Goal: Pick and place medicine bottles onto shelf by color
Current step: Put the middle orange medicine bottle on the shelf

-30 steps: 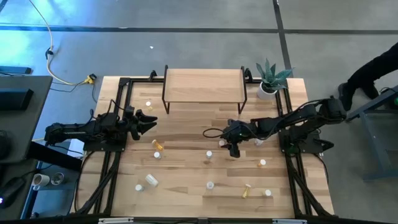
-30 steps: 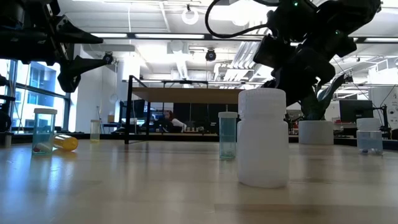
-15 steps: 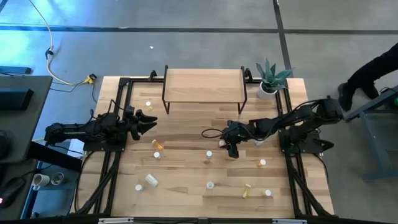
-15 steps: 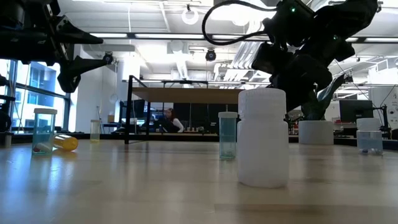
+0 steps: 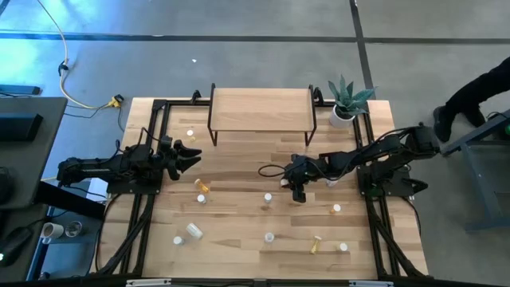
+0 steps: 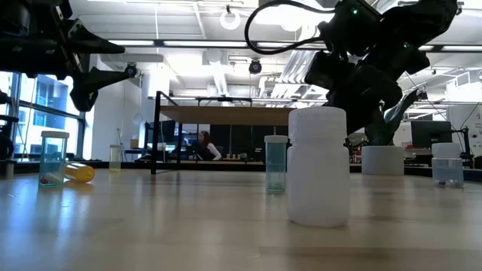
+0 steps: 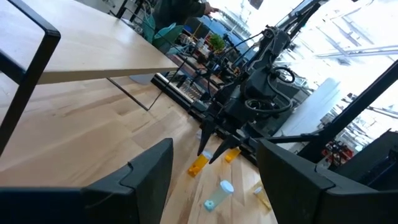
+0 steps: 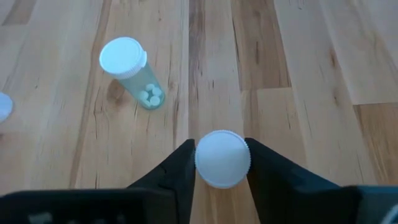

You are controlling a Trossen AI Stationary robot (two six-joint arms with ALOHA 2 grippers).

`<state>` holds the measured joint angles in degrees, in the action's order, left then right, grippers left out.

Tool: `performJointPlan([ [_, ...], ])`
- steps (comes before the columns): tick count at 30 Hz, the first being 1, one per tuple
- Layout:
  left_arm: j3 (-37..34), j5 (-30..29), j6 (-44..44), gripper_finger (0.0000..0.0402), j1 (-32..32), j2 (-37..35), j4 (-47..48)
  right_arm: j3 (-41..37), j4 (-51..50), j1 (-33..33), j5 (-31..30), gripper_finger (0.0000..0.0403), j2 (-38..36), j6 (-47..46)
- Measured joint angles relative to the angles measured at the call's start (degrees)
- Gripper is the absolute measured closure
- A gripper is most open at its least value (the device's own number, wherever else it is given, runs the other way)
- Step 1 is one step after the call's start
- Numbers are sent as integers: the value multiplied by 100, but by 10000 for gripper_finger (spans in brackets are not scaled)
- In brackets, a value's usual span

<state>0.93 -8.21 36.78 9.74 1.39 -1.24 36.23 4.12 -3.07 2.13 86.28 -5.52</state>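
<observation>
A white-capped bottle sits between the right arm's jaws, which press against both sides of its cap; it stands on the worktop near the middle, in front of the shelf. Just past those jaws stands a pale green bottle with a white cap and a few pills showing inside, close to the gripped one but apart from it. From above, the right arm's jaws have another small bottle a little to one side, and more small bottles lie scattered farther off toward the worktop's near edge, among them a yellow one on its side. A potted plant stands beyond the right arm, at the shelf's end.

The left arm's jaws are spread and hold nothing, hovering above the worktop well apart from the right arm. Nearest to them stands a white-capped bottle, toward the shelf; farther off lies an orange bottle on its side with a white-capped bottle just beside it. From the table-level camera, a large white bottle fills the foreground, hiding part of the right arm behind it.
</observation>
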Motion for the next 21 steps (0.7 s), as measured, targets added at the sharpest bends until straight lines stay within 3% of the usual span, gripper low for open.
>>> performJointPlan([
  [8,0,2,-147,181,0,0,-2,29,-16,0,2,291,0,-528],
  [13,0,3,-159,181,0,0,-2,442,-230,1,-48,292,0,-886],
  [21,1,7,-296,181,0,0,-2,1614,-1324,119,-959,292,-1,-951],
])
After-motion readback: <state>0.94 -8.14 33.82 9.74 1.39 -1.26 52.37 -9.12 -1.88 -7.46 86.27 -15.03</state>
